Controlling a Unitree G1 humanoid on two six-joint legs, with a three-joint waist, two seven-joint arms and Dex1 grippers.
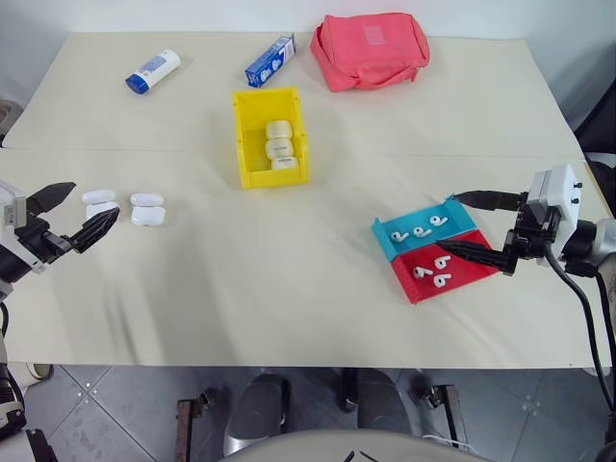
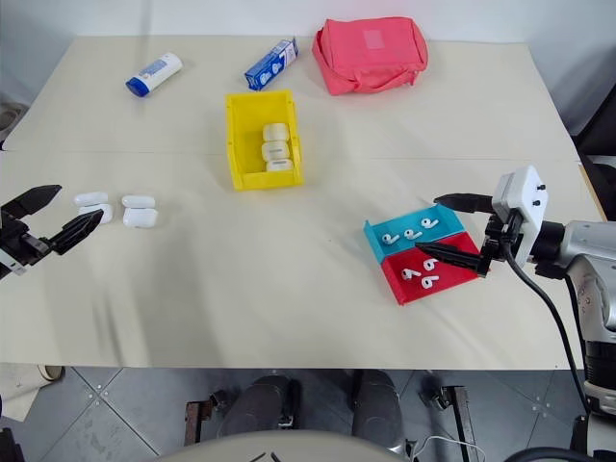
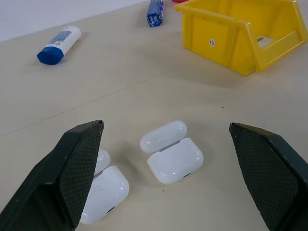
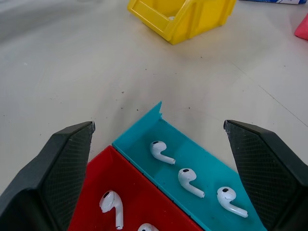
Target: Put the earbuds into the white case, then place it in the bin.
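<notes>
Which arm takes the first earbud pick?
Right, probably. Its open tool sits beside the shallow teal plastic tray and red tray holding the tiny glossy white earbuds. The left tool, also open, faces the small white cases.

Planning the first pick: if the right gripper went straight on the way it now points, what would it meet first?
Most likely the bare table beyond the teal tray holding three earbuds, which lies between the open right gripper's fingers in the wrist view, beside the red tray. Its height above them is hard to judge.

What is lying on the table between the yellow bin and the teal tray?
Nothing: in the left eye view the stretch between the yellow bin and the teal tray is bare table.
</notes>
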